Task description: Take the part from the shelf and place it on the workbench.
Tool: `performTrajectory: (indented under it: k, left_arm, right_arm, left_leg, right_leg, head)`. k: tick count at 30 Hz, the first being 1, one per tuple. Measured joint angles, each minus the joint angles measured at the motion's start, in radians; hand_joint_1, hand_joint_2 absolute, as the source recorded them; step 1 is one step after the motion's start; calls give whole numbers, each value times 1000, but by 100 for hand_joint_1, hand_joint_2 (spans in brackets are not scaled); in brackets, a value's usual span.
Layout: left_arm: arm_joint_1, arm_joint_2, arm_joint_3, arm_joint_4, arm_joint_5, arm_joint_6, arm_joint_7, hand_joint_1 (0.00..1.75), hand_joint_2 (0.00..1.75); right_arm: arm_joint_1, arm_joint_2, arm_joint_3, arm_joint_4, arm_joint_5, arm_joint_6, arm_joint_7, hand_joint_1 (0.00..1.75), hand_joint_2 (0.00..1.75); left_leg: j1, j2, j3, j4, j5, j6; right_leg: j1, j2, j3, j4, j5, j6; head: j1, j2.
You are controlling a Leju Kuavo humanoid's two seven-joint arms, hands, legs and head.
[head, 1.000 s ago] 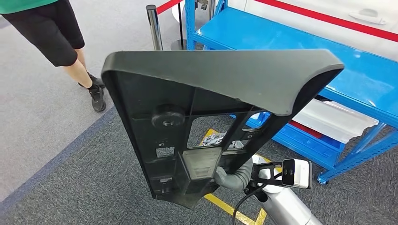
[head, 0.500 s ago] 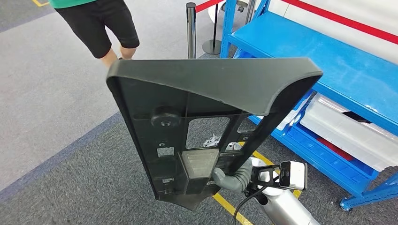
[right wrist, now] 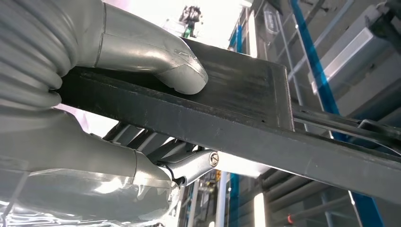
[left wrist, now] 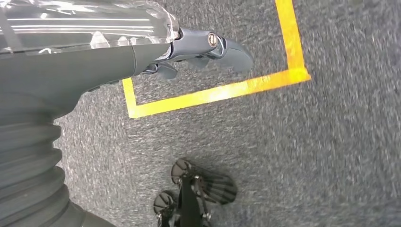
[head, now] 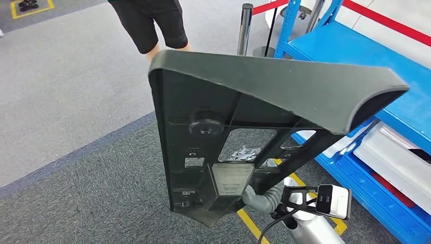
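Person: at the top, left of centre, of my head view I see a person [head: 155, 23] in black shorts standing on the light grey floor, well apart from the robot.
Floor: light grey carpet [head: 61, 101] on the left gives way to darker grey carpet nearer me, with yellow tape [head: 249, 223] showing under the part.
Left hand: my left wrist view looks down at dark carpet and a yellow taped corner [left wrist: 213, 94]; the left hand [left wrist: 198, 52] hangs above it with nothing in it, its dark fingers open and stretched out.
Part: the big black plastic part [head: 228, 142] sits in the middle of my head view, held upright off the ground with its ribbed inner side facing me, a broad curved lip across the top and the narrow end pointing down.
Right hand: the right hand [head: 262, 195] grips the part low down near its narrow end; in the right wrist view I see the thick grey thumb [right wrist: 179, 75] pressed on one face of the black bar and the fingers [right wrist: 194, 163] wrapped against the other face, a firm clasp.
Post: a metal barrier post [head: 245, 28] with a red belt stands beyond the part.
Shelf: the blue shelf [head: 350, 46] runs down the right side, with white trays [head: 391, 162] on its lower level; the part is clear of it, just beside it in my view.
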Motion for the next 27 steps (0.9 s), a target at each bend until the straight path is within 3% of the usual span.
performTrajectory:
  k: [2,4,6,8,9,10,11,13,15,17,18,20,22,24,25,27]
  left_arm:
    - [2,7,0,0,3,3,0,0,175]
    - [4,11,0,-1,7,5,0,0,175]
    - [1,12,0,-2,8,6,-1,0,175]
    - [-2,12,0,-2,5,3,-3,0,175]
    - [-2,12,0,-2,2,1,-5,0,175]
    - [0,12,0,-2,-1,0,-6,0,175]
    - [1,11,0,-2,-2,-2,-8,0,175]
    - [0,11,0,-2,-4,-2,-9,0,175]
    - [-3,11,0,-2,-3,-3,-8,0,175]
    - [-2,11,0,-2,-1,-3,-6,0,175]
    - [1,11,0,-2,1,-2,-4,0,175]
    - [1,10,0,-1,3,-1,-2,0,175]
    - [-5,9,0,-1,4,0,-1,0,175]
    - [-6,6,0,-1,4,0,0,0,175]
    - [-5,5,0,-1,4,0,1,0,175]
    - [-1,4,0,-1,3,-2,1,0,175]
  right_arm:
    - [4,-1,-1,-5,0,-3,0,175,175]
    - [6,-4,-1,-9,-1,-5,-1,175,175]
    - [14,-13,-2,-11,-1,-9,-1,175,175]
    - [30,-22,-5,-11,1,-16,-2,175,175]
    - [37,-27,-7,-11,4,-19,-2,175,175]
    - [42,-32,-9,-11,8,-22,-2,175,175]
    - [46,-35,-12,-12,14,-24,-2,175,175]
    - [50,-41,-16,-16,25,-28,-2,175,175]
    - [56,-44,-16,-22,32,-33,-2,175,175]
    - [62,-46,-17,-25,33,-34,-2,175,175]
    - [63,-47,-17,-26,32,-33,-2,175,175]
    - [63,-47,-16,-27,27,-27,-2,175,175]
    - [63,-47,-15,-28,21,-21,-2,175,175]
    - [63,-47,-15,-27,20,-19,-2,175,175]
    - [62,-47,-14,-27,20,-19,-2,175,175]
    - [59,-47,-14,-27,19,-20,-2,175,175]
  left_leg:
    - [1,-22,-1,-6,7,11]
    - [8,-44,5,-22,17,21]
    - [11,-67,7,-31,24,29]
    - [11,-95,2,-29,27,32]
    - [11,-110,1,-27,27,32]
    - [12,-125,-1,-24,27,31]
    - [13,-140,-1,-19,26,29]
    - [14,-167,-7,-6,21,19]
    - [15,-191,-20,5,21,6]
    - [20,-213,-31,3,27,-10]
    - [22,-210,-34,6,26,-16]
    - [20,-160,-61,57,-3,-24]
    - [18,-99,-120,185,-66,-29]
    - [19,-81,-170,292,-103,-31]
    - [19,-78,-169,295,-95,-30]
    - [17,-63,-106,185,-38,-22]
  right_leg:
    - [1,-16,4,-3,-2,10]
    - [-2,21,-1,20,-23,21]
    - [-7,89,-47,123,-82,27]
    - [-8,114,-111,250,-133,30]
    - [-9,117,-126,276,-132,32]
    - [-11,118,-123,263,-112,34]
    - [-14,123,-101,213,-75,35]
    - [-22,168,-41,81,-13,35]
    - [-26,206,-15,19,2,31]
    - [-22,194,-16,17,2,20]
    - [-21,181,-15,12,5,12]
    - [-22,152,-11,3,10,-2]
    - [-17,118,-10,1,10,-9]
    - [-13,86,-9,1,7,-11]
    - [-12,70,-8,1,5,-12]
    - [-9,43,-2,1,0,-10]
  head:
    - [0,0]
    - [0,0]
    - [0,0]
    - [0,0]
    - [0,0]
    - [0,0]
    - [0,0]
    - [0,0]
    - [0,0]
    - [0,0]
    - [0,0]
    - [0,0]
    - [0,0]
    - [0,0]
    - [0,0]
    - [0,0]
